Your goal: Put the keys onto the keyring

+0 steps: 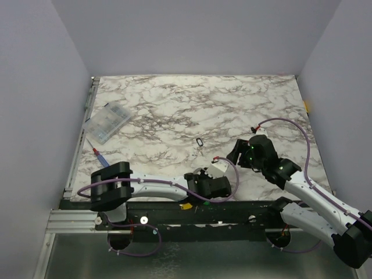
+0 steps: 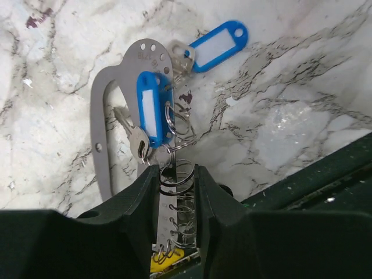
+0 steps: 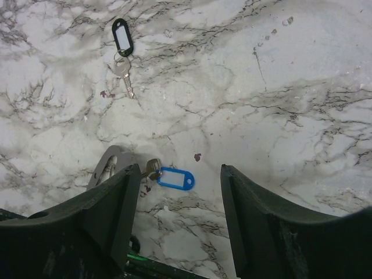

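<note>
Left wrist view:
- Left claw (image 2: 176,174), lower centre. It is narrow, and both dark fingers (image 2: 142,197) press against the keyring (image 2: 176,180), a thin dark wire loop that spans the gap at the fingertips. More wire loops are stacked below it in the gap.
- Carabiner-shaped metal plate (image 2: 99,128), silvery and flat on the marble counter (image 2: 302,116). It runs from the upper centre down into the claw, and the loops are strung on its straight right limb.
- Blue-tagged key (image 2: 150,110). The tag lies over the plate just above the fingertips, and its silvery blade points up-left, near the left finger.
- Second blue-tagged key (image 2: 216,43), upper centre-right. Its metal end touches the top of the plate, well above the claw.
- Yellow tag (image 2: 163,260), bottom edge, deep between the fingers and partly hidden.

Right wrist view:
- Right claw (image 3: 179,170), wide, with a blue-tagged key on the counter showing in the gap. The key lies just beside the picture-left finger.
- Dark-tagged key (image 3: 122,43), upper left, alone on the counter and well apart from the claw.

Top external view:
- Clear compartment box (image 1: 107,122), upper left, far from both claws.
</note>
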